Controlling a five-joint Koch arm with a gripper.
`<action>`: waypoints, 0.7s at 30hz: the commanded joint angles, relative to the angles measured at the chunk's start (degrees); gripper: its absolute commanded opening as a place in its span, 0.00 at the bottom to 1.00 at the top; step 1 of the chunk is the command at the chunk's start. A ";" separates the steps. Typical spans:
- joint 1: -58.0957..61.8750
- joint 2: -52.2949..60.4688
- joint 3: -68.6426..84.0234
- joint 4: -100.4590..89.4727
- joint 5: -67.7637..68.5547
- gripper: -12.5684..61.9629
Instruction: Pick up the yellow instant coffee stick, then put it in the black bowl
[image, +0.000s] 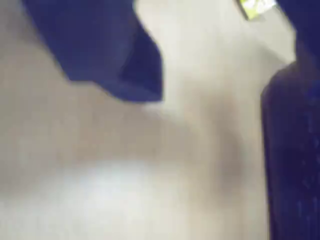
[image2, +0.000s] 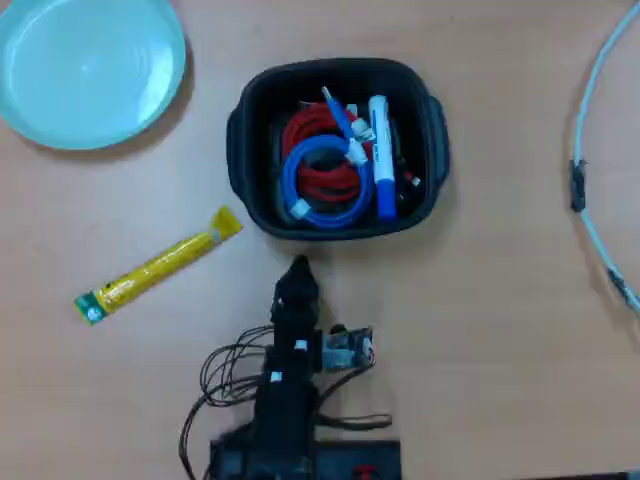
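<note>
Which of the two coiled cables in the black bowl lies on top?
The blue cable lies on top. In the overhead view its loop crosses over the red cable, which shows only behind and through it inside the black bowl.

A: Where is the sachet (image2: 157, 264) in the overhead view?
B: It lies on the bench (image2: 500, 300), slanting, left of the arm and below-left of the bowl (image2: 238, 130).
A: And the plate (image2: 90, 70)?
B: In the top-left corner, well apart from the bowl.
A: What is in the bowl?
B: Coiled cables (image2: 325, 170), with a marker (image2: 381, 155) at their right. The pincer (image2: 298, 268) sits just below the bowl's near rim.
</note>
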 joint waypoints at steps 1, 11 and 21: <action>-14.50 6.68 -0.18 16.00 0.26 0.74; -14.50 6.68 -0.18 16.00 0.26 0.74; -17.23 6.77 -2.81 15.38 0.53 0.74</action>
